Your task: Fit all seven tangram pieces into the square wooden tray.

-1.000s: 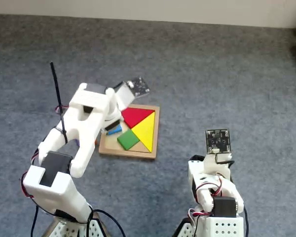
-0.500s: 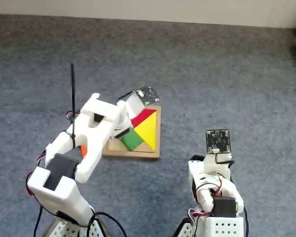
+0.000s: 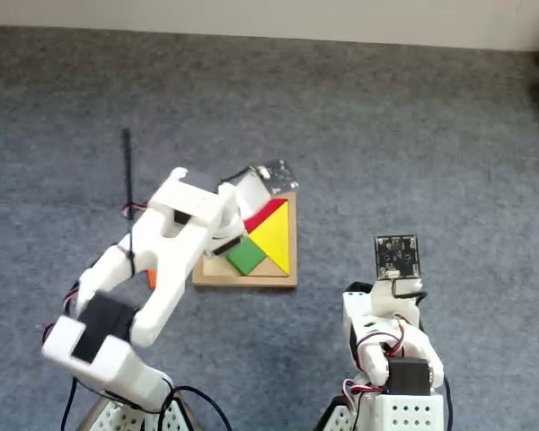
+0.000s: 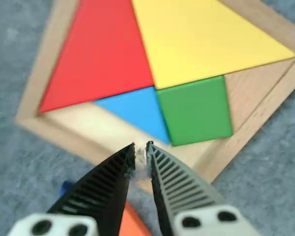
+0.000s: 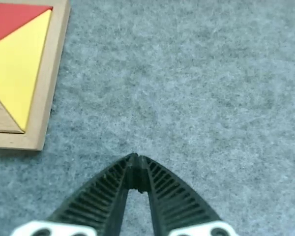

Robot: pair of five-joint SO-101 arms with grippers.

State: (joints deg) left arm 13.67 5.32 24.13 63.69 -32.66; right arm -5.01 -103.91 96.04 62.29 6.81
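The square wooden tray (image 3: 290, 274) lies on the grey carpet with a red triangle (image 3: 263, 214), a yellow triangle (image 3: 275, 238) and a green square (image 3: 245, 258) in it. My left arm (image 3: 175, 242) lies over the tray's left side. In the left wrist view my left gripper (image 4: 140, 150) is shut with nothing in it, low over the tray's bare floor (image 4: 88, 128), just short of a blue triangle (image 4: 137, 110) and the green square (image 4: 195, 110). An orange piece (image 4: 132, 223) lies under its fingers, outside the tray. My right gripper (image 5: 136, 164) is shut over bare carpet, well right of the tray (image 5: 46, 98).
A small blue piece (image 4: 65, 187) lies on the carpet beside the tray's rim. The orange piece (image 3: 150, 278) peeks out through the gap in my left arm. The tray's corner next to the green square is bare wood (image 4: 250, 83). Open carpet surrounds the tray.
My left arm has swung right across the tray, covering the blue piece. The tray has slid slightly right and turned a little. The right arm has kept still.
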